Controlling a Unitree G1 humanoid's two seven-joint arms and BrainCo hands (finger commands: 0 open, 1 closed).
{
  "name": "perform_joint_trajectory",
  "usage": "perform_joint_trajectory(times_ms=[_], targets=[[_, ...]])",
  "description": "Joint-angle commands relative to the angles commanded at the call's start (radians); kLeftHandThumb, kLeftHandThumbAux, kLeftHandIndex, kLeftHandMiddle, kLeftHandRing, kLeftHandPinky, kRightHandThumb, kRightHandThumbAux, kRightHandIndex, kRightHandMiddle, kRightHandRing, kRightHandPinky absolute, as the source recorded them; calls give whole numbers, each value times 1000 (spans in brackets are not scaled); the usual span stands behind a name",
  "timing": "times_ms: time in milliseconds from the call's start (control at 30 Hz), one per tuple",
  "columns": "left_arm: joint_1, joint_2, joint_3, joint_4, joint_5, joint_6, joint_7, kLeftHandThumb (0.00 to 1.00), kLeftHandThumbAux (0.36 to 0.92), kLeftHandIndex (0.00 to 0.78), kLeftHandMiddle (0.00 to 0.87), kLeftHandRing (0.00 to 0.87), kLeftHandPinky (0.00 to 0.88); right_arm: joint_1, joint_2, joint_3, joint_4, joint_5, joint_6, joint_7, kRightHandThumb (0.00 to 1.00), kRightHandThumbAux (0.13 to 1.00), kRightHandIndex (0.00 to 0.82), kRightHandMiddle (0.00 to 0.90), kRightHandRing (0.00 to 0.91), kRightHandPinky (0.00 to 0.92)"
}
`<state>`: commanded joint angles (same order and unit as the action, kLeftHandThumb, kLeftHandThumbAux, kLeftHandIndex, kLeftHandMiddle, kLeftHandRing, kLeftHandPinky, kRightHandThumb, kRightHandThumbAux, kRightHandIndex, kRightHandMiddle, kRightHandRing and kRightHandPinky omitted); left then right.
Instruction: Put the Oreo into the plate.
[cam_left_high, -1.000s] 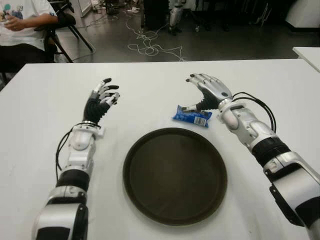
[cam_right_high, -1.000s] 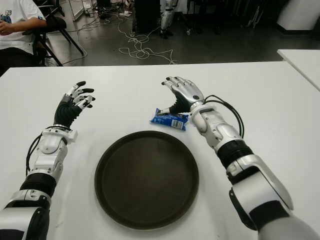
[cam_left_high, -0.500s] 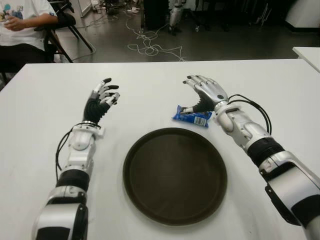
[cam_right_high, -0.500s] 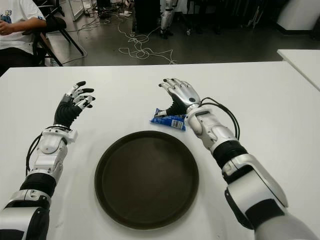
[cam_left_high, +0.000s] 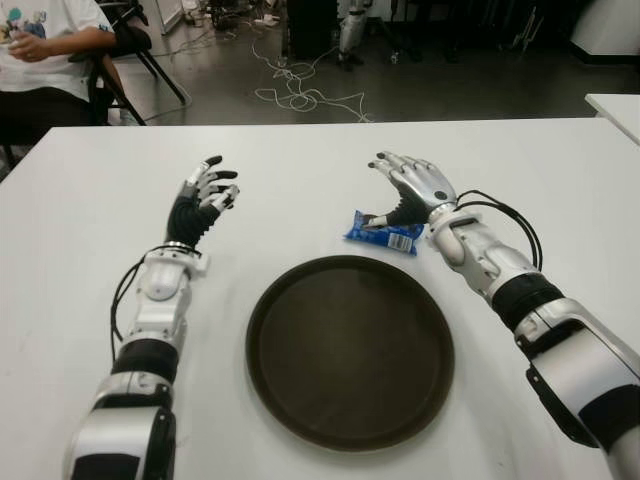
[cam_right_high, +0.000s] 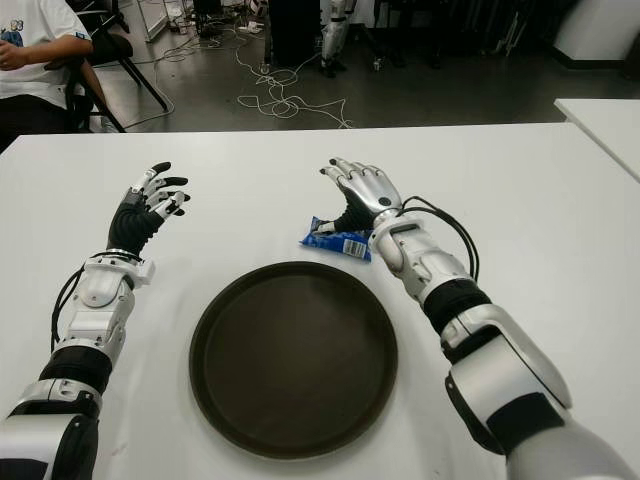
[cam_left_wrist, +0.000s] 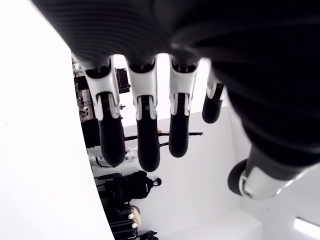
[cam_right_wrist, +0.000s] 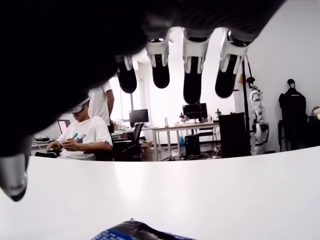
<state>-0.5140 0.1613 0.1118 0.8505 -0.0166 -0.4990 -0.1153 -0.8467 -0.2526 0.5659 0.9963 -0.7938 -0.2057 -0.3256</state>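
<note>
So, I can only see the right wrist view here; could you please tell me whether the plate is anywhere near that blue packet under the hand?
Observer: Yes, the brown plate lies just on the robot's side of the Oreo packet, empty.
Operator: Thanks. Is the right hand gripping the packet yet?
Observer: No. The right hand is over it with fingers spread; only the thumb reaches down to the packet's top.
Operator: And the other hand?
Observer: The left hand is open, raised left of the plate, holding nothing.
</note>
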Motion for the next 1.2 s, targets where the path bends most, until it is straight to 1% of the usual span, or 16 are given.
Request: perform_joint_trajectory(times_ms=[333,433,533,700,833,1000,1200], targets=[[-1,-1,4,-4,-14,15,-12,286,616,141,268,319,396,-12,10,6,37,7,-4,-12,0,495,56,130,148,197],[0,1,1,-6,-10,16,-10,273,615,145,276,324,396,-14,11,7,44,7,-2,-14,0,504,50,120,137,187],[1,3,0,-6,-4,15,-5,264,612,144,277,323,396,-17,13,9,56,7,-3,-18,0,508,49,120,139,198],[1,4,-1,-7,1,18,1,253,617,142,275,319,391,-25,16,11,85,9,-7,-26,0,514,68,152,197,280],[0,4,-1,-7,-1,22,-2,258,629,143,276,321,395,-31,17,11,105,13,-13,-37,0,522,87,196,248,316],[2,3,1,-9,-8,23,-10,270,628,141,274,321,399,-35,17,9,117,16,-12,-43,0,522,91,204,240,301],[3,3,0,-7,-4,12,-6,262,611,143,274,319,393,-40,21,5,128,21,5,-32,0,503,76,171,204,274]])
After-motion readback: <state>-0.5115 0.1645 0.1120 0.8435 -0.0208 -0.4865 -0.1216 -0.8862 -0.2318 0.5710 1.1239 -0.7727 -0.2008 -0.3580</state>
